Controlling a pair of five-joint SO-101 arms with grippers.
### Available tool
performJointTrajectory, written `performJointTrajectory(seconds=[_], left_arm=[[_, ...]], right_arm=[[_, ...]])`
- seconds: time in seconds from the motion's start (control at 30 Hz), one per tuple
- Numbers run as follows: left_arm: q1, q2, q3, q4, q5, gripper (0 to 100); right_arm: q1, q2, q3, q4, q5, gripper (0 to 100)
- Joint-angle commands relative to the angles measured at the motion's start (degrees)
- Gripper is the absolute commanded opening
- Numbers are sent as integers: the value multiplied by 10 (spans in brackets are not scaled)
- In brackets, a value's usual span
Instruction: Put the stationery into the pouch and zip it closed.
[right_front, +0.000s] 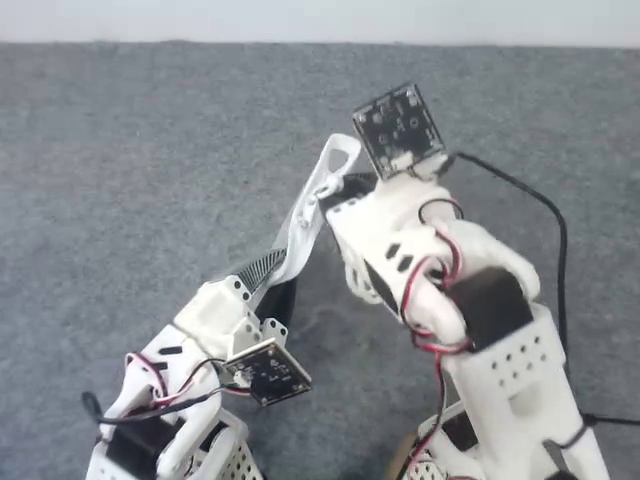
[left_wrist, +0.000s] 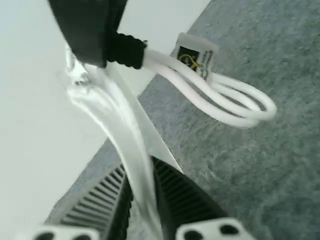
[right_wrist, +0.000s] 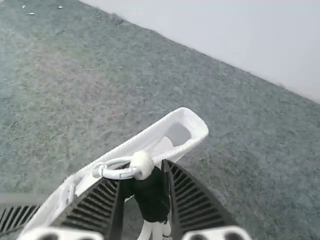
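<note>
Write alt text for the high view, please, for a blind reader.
A white pouch hangs stretched between two robot grippers over grey carpet: the left gripper clamps its near end, the right gripper the pull cord near its far end.

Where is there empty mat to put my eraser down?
Left of the pouch, the mat is bare back to the wall. Also beyond the black cable. Crowded: near middle, where left end effector and right end effector grip the pouch.

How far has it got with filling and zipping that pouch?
Done, apparently: packing, since the pouch is lifted off the table between both hands. In hand: the left hand pinches its edge while the right hand grips the black zip pull. Left: finishing the zip; I cannot see whether it is shut.
</note>
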Motion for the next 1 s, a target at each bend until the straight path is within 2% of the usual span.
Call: performJointTrajectory(seconds=[0.0, 0.57, 0.97], left_arm=[[27, 9, 45, 33, 15, 9], [37, 9, 79, 10, 30, 9], [37, 9, 77, 11, 32, 9]], right_arm=[[48, 32, -85, -9, 1, 5], [92, 204, -222, -21, 2, 5], [73, 189, -254, 40, 7, 5]])
